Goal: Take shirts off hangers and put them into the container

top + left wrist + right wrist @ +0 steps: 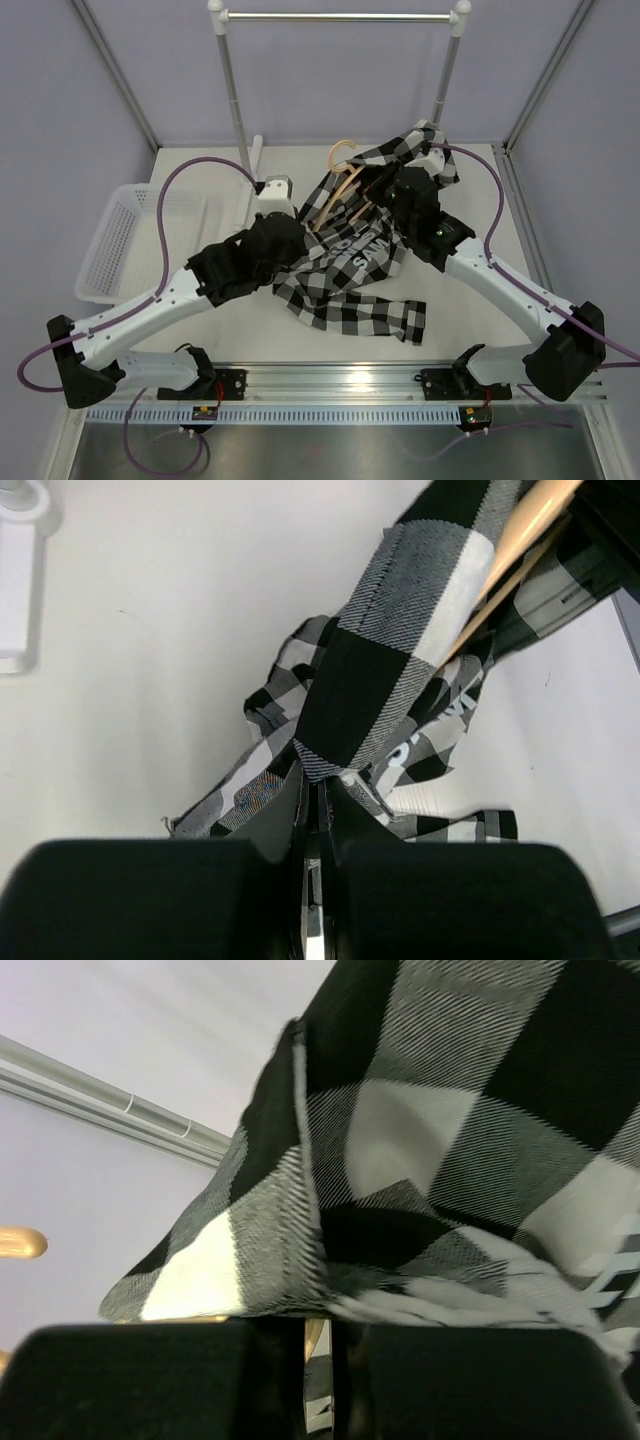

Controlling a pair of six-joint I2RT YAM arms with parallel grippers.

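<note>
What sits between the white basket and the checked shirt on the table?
In the top view, the rail's left post, a purple cable and the left arm lie between the basket and the shirt.

Illumination is bright, even and diffuse, from overhead. The shirt (350, 290) casts only a faint, soft shadow on the white table (480, 200) beside it. Overhead view: sharp. Wrist views: weave crisp, dark foreground below the shirt blurred.
</note>
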